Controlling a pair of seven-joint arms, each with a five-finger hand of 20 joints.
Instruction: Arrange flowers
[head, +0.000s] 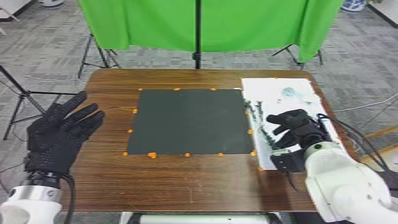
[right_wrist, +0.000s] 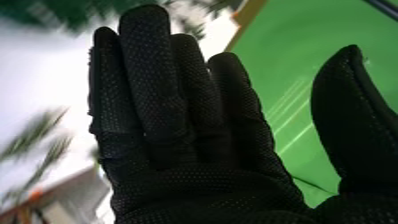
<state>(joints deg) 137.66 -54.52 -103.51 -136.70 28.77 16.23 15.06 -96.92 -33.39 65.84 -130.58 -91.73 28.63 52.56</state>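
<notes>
Left hand: black-gloved left hand (head: 62, 130) by the tabletop's (head: 191, 192) left side, fingers straight, slightly spread, holding nothing. Low risk while parked.
Dark grey square mat (head: 191, 120): mid-tabletop, orange dots around its border. Probably the arranging area.
Sprigs: thin green leafy sprigs (head: 258, 112) on the white rectangular sheet (head: 271, 90), right of the mat, beside the right hand. Light and feathery; a sideways brush would likely shift or tangle them.
Right hand: black-gloved right hand (head: 293, 122) over the sheet. Fingers (right_wrist: 155, 75) nearly straight, thumb (right_wrist: 351, 115) well apart, nothing gripped. Can't tell if it touches a sprig. Closing off-line could pinch leaves instead of stem, or grab two.
Cable: slim black cable (head: 346, 127) beside the right wrist; might snag on a long reach left.
</notes>
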